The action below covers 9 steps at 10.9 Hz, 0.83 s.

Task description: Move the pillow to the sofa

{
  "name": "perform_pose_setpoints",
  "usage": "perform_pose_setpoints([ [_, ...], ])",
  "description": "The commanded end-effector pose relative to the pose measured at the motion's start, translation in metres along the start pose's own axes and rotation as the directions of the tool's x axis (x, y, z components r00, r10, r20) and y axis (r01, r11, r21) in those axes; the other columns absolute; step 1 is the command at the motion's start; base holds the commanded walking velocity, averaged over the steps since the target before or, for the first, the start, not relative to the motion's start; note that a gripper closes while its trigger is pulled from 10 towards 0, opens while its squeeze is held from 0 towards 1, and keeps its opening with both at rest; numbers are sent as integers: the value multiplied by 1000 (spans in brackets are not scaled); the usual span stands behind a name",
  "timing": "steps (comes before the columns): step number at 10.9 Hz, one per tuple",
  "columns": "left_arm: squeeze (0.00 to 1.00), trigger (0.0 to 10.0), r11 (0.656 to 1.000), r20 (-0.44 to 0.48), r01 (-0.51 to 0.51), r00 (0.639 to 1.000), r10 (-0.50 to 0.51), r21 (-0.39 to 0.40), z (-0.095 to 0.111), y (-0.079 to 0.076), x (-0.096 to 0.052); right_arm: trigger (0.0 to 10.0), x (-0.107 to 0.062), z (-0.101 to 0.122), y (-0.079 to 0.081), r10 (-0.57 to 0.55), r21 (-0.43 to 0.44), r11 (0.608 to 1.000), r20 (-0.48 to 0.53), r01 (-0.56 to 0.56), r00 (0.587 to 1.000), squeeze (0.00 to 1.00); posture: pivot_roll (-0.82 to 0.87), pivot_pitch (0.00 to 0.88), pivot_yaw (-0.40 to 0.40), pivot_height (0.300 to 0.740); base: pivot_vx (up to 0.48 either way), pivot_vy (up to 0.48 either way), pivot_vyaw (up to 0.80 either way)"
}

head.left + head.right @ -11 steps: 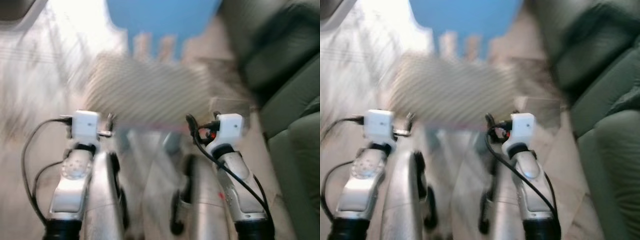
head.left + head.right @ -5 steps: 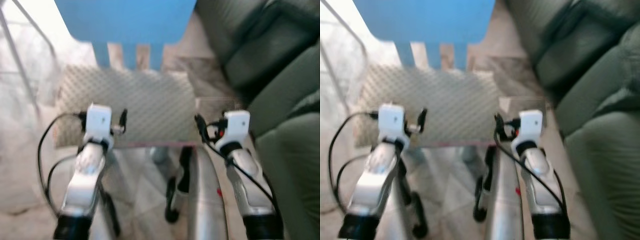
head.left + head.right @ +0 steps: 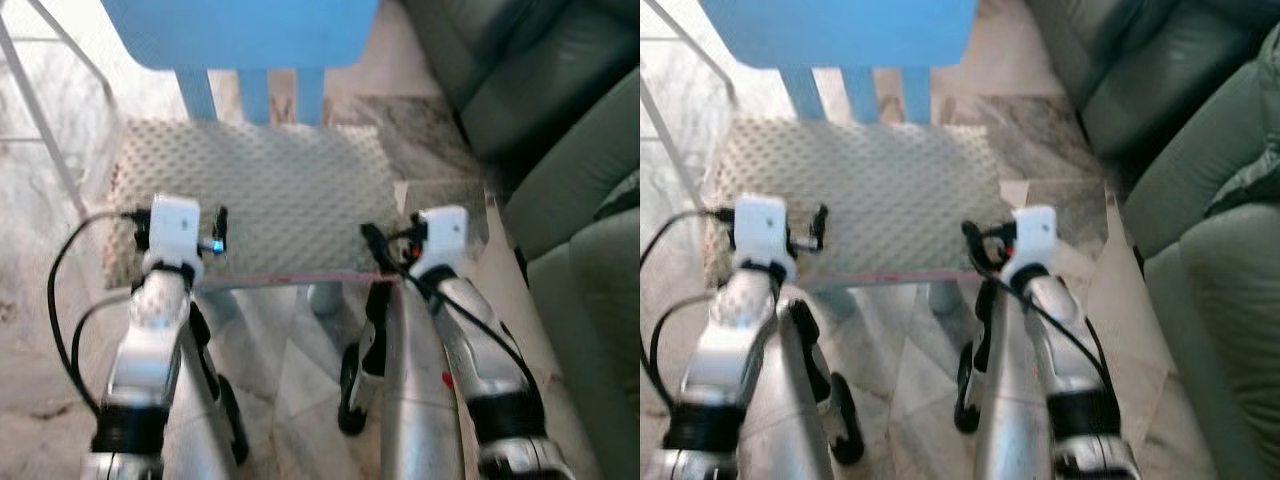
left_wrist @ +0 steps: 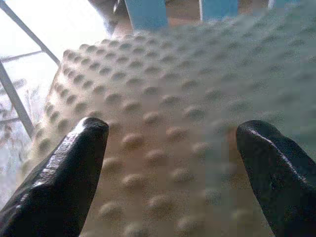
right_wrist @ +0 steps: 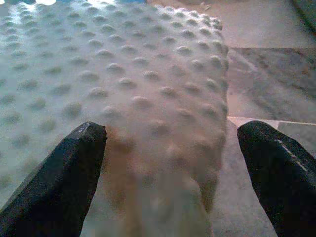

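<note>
A: Left eye view. What does the panel show?

B: A cream, rectangular foam pillow with a dimpled, bumpy surface (image 3: 255, 205) lying flat on the seat of a light blue wooden chair (image 3: 240, 30), whose slats rise behind it. The dark green leather sofa (image 3: 560, 150) stands to the robot's right, apart from the chair, with pale marble floor tiles (image 3: 440, 160) between them.

A: And the two arms?

B: Both are raised to the pillow's near edge. The left pincer (image 4: 173, 158) hangs over the pillow's left part; in the left wrist view its two black fingers (image 4: 74, 163) are spread wide, nothing between them but the bumpy surface beyond. The right pincer (image 5: 173, 163) sits at the pillow's right end; the right wrist view shows its fingers (image 5: 64, 168) likewise parted, the pillow's rounded corner between them and floor to one side. Whether any fingertip touches the foam cannot be told.

A: Which step of the task is in hand?

B: By judgement, the approach to a two-handed grasp: the pillow is not yet held and rests on the chair.

A: What does the next move call for?

B: Probably advancing both pincers until the foam's edge lies well between the fingers, then closing both together. Soft foam may compress and slip, so a deep bite seems wise. After lifting, the robot would need to turn right towards the sofa.
</note>
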State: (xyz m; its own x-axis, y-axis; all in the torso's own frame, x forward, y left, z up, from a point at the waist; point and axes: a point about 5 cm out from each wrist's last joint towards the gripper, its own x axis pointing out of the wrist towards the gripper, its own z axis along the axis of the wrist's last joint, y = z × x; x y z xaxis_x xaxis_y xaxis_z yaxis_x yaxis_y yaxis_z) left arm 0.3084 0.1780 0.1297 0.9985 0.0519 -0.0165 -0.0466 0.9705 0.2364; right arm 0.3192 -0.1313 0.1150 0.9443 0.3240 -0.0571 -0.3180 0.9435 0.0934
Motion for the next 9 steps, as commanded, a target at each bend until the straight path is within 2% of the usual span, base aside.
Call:
perform_pose_setpoints([
  [1, 0, 10000, 1000, -65, -21, 998, 20, -3, -15, 5, -2, 10000, 0, -6, -1, 3, 20, 1000, -14, -3, 1000, 0, 2, 415, -55, 490, 0, 0, 0],
  [2, 0, 10000, 999, -81, -42, 996, 41, -4, -16, 11, 6, 10000, 11, 3, -4, 11, 46, 999, 10, -11, 1000, 0, 6, 421, -55, 490, 0, 0, 0],
  [3, 0, 10000, 999, -96, -35, 995, 33, -18, -17, 9, 11, 10000, 19, 4, -2, 26, 46, 999, 7, -26, 1000, 0, 14, 422, -58, 490, 0, 0, 0],
  [4, 0, 10000, 997, -134, -37, 991, 27, -70, -26, 6, 18, 10000, 27, 1, 4, 50, 79, 996, -4, -49, 999, 0, 19, 416, -62, 490, 0, 0, 0],
  [5, 0, 10000, 997, -147, -25, 989, 15, -67, -29, 2, 21, 10000, 32, -4, 8, 67, 136, 989, -25, -63, 997, 0, 17, 412, -66, 490, 0, 0, 0],
  [6, 0, 784, 994, -177, -20, 984, 1, -110, -36, -2, 27, 10000, 39, -16, 18, 95, 266, 961, -69, -73, 993, 0, 18, 401, -67, 490, 0, 0, 0],
  [7, 0, 0, 993, -207, -14, 978, -11, -120, -40, -5, 28, 0, 42, -23, 27, 117, 291, 953, -89, -86, 989, 0, 20, 396, -69, 490, 0, 0, 0],
  [9, 0, 0, 993, -279, 49, 957, -77, -104, -59, -17, 23, 0, 43, -33, 33, 108, 299, 952, -117, -69, 987, 0, 20, 371, -71, 490, 0, 0, 0],
])
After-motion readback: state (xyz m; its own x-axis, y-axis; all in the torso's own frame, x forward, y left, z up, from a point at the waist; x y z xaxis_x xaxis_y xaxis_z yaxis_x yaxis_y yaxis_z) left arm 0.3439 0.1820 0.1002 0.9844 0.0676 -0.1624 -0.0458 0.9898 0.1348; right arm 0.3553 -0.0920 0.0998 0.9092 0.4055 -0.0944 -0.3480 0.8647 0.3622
